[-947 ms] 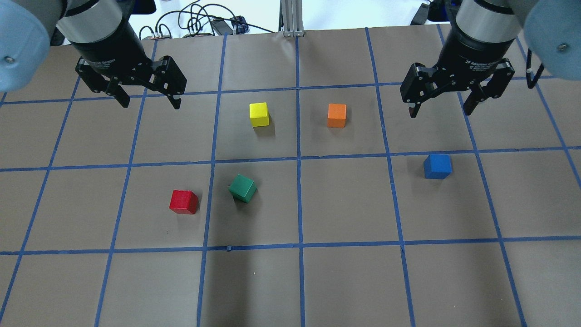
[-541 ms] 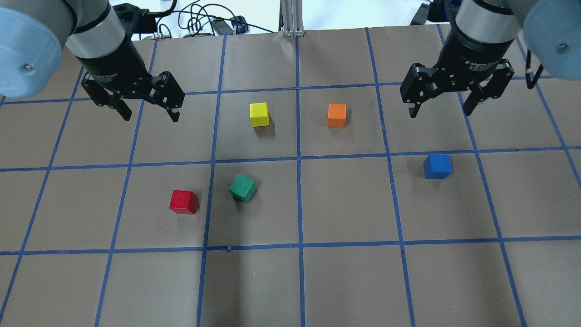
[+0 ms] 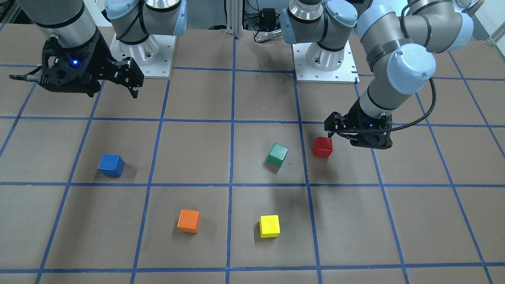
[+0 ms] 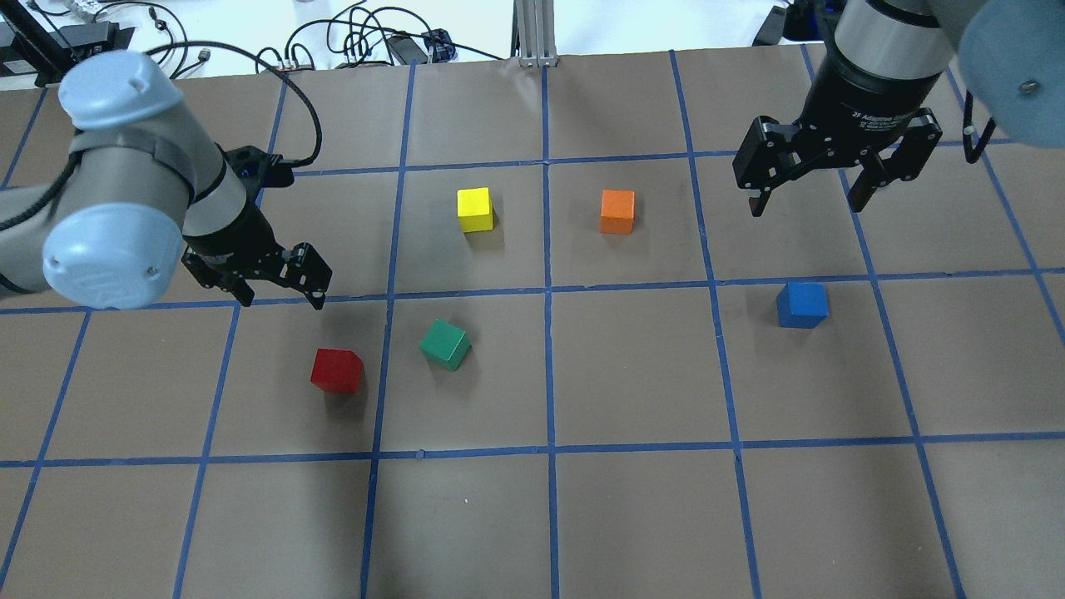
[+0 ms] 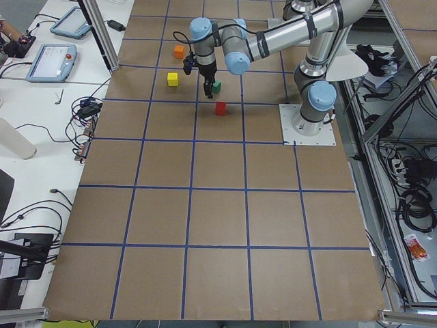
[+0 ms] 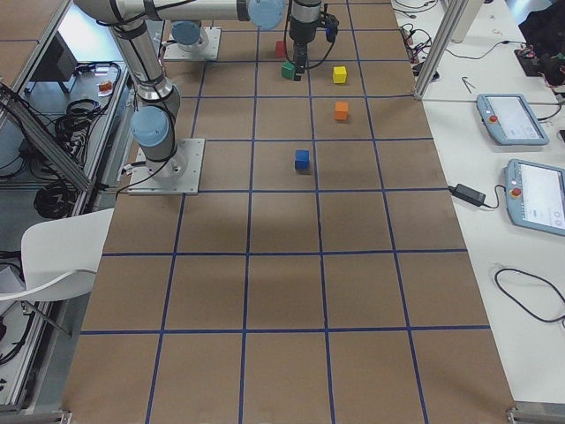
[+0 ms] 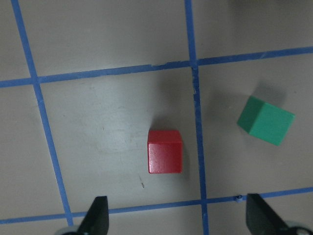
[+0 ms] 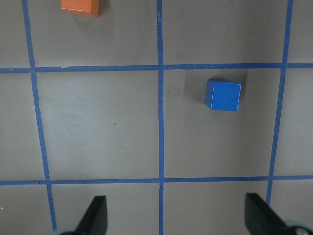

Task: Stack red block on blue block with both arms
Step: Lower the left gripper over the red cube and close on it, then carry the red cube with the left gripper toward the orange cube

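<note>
The red block (image 4: 337, 370) sits on the brown gridded table at the left; it also shows in the front view (image 3: 322, 147) and centred in the left wrist view (image 7: 165, 151). My left gripper (image 4: 281, 298) is open and empty, above the table just behind the red block, not touching it. The blue block (image 4: 802, 304) sits at the right and shows in the front view (image 3: 111, 165) and the right wrist view (image 8: 223, 95). My right gripper (image 4: 805, 205) is open and empty, held high behind the blue block.
A green block (image 4: 445, 344) lies turned at an angle just right of the red one. A yellow block (image 4: 474, 209) and an orange block (image 4: 616, 211) stand farther back in the middle. Cables lie beyond the table's far edge (image 4: 358, 33).
My left arm has come down and toward the red block, its gripper still open. The right arm and all blocks have not moved.
</note>
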You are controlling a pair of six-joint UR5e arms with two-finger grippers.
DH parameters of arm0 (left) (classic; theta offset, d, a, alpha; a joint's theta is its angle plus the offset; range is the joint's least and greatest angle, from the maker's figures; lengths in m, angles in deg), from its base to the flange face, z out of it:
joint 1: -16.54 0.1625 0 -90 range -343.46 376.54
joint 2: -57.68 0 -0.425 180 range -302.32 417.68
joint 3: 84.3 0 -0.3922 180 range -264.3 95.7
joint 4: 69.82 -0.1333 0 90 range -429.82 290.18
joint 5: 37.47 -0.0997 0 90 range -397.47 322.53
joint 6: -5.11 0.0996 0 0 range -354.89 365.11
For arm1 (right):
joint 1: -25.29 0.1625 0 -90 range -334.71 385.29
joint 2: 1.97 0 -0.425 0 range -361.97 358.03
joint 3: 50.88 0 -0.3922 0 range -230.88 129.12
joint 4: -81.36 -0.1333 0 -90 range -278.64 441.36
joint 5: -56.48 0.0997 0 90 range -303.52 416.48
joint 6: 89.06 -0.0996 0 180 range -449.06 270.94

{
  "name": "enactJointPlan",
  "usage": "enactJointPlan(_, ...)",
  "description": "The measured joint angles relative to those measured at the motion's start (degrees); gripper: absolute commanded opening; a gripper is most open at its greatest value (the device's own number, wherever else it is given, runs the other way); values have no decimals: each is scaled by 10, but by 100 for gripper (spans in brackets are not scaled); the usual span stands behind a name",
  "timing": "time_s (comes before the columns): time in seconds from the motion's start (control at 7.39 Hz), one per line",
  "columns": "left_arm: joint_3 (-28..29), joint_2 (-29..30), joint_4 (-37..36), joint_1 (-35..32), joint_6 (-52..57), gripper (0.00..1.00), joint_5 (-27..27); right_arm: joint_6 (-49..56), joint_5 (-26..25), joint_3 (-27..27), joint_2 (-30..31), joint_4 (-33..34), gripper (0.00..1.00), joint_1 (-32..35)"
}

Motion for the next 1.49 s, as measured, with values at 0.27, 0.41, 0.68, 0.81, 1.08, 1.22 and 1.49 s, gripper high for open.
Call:
enactJointPlan(0.27,-87,23,-98,8,14,100,9,0,0,1,0,-1,100,0)
enactJointPlan(0.41,-116,33,-134,7,20,100,19,1,0,1,0,-1,100,0)
enactJointPlan(0.68,-141,49,-178,5,33,61,26,1,0,-1,0,0,100,-1)
enactJointPlan(0.81,-144,56,-191,1,40,25,26,2,0,-1,0,0,100,-1)
enactJointPlan(1.08,-145,63,-218,-9,43,0,25,2,0,-3,0,2,100,-1)
enactJointPlan(1.22,-145,62,-230,-13,40,0,23,2,0,-3,-1,2,100,-1)
enactJointPlan(1.49,-135,49,-233,-20,30,0,27,2,0,-4,-1,2,100,-1)
